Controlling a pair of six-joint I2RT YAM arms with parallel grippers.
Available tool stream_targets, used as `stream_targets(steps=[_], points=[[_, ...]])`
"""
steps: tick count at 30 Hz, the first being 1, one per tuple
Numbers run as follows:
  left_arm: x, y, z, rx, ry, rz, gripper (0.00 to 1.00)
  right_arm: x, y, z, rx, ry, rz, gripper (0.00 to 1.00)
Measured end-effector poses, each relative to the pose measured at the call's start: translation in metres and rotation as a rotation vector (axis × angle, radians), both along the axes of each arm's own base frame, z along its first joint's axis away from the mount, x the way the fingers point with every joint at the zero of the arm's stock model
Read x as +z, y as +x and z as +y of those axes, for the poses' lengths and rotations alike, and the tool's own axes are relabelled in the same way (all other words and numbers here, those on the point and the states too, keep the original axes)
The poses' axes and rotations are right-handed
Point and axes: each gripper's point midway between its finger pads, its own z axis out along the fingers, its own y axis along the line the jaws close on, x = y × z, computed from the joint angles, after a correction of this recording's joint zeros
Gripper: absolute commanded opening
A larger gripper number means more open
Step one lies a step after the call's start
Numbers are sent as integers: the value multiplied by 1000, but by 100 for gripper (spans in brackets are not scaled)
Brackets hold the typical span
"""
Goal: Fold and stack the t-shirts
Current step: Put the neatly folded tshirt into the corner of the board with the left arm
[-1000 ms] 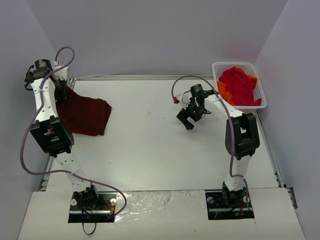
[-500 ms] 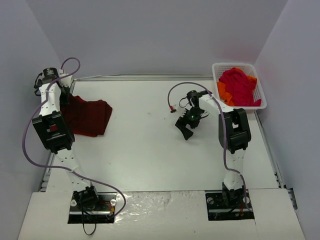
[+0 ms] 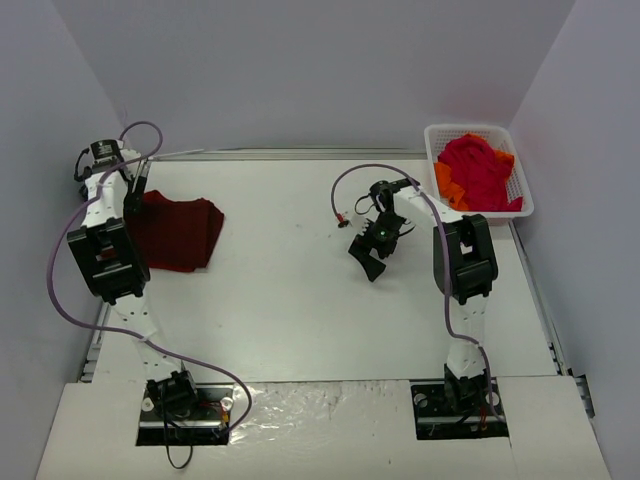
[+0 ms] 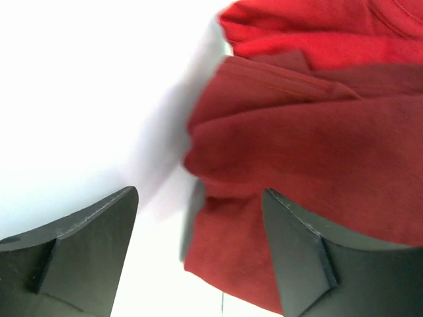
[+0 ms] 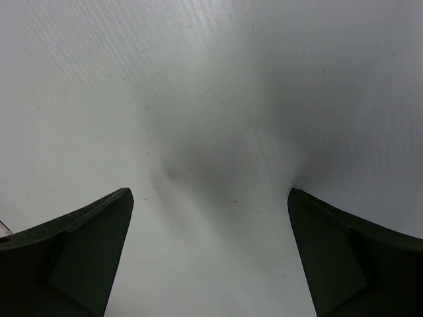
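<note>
- Left pincer [image 4: 198, 195] is hanging released over the maroon t-shirt [image 3: 178, 232], lying at frame left.
- Right pincer [image 5: 210, 193] is gaping wide, mid-frame.
- Red t-shirts [image 3: 478, 172] are sitting in the basket [image 3: 470, 129], upper right.

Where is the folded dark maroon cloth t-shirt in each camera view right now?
Top external: the folded dark maroon cloth t-shirt lies at the left edge of the white tabletop, beside the left arm.
Left wrist: it fills the right half of the picture.
Right wrist: not in it.
Shared landmark: that white tabletop, seen in all three.
</note>
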Motion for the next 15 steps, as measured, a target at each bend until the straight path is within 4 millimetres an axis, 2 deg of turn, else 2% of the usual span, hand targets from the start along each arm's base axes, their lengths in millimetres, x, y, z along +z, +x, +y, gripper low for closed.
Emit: stream_targets(steps=[5, 8, 13, 15], points=[[22, 2, 6, 17, 39, -35, 76, 0, -2, 1, 10, -2, 4, 100], [41, -2, 0, 8, 29, -58, 76, 0, -3, 1, 18, -3, 6, 100], [73, -16, -40, -81, -124, -125, 76, 0, -3, 1, 23, -2, 6, 100], [75, -28, -63, -123, -193, -137, 77, 0, -3, 1, 24, -1, 5, 100]])
